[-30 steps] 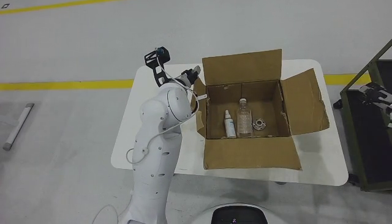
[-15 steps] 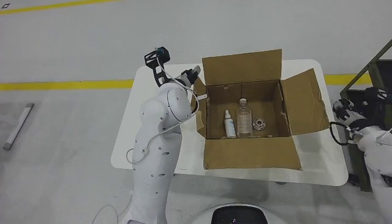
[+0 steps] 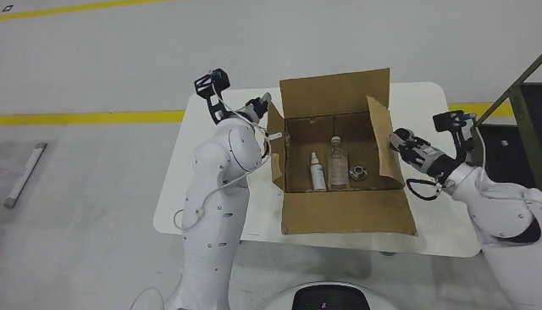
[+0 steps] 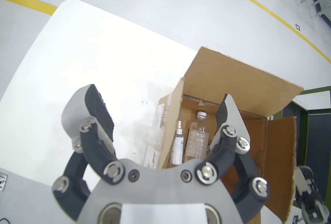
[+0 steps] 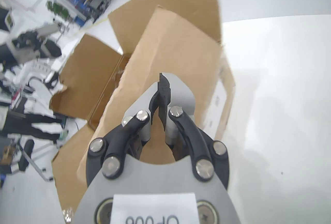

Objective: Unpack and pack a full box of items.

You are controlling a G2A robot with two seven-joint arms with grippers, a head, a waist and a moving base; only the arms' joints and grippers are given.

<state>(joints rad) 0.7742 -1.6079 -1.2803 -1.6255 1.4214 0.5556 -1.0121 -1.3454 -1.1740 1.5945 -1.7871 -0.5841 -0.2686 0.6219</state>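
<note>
While the cardboard box [image 3: 347, 213] stands open on the white table [image 3: 436, 225], one arm is at each of its two sides. Inside, on the bottom, lie a small white spray bottle [image 3: 317, 172], a clear plastic bottle [image 3: 338, 164] just beside it, and a small round grey part [image 3: 359, 172] near them. The left gripper [image 4: 160, 103] hangs above the left flap [image 4: 172, 116], with its fingers wide apart and nothing between them. The right gripper [image 5: 161, 95] has its fingers pressed together and leans on the outer face of the right flap [image 3: 383, 139], which stands nearly upright.
</note>
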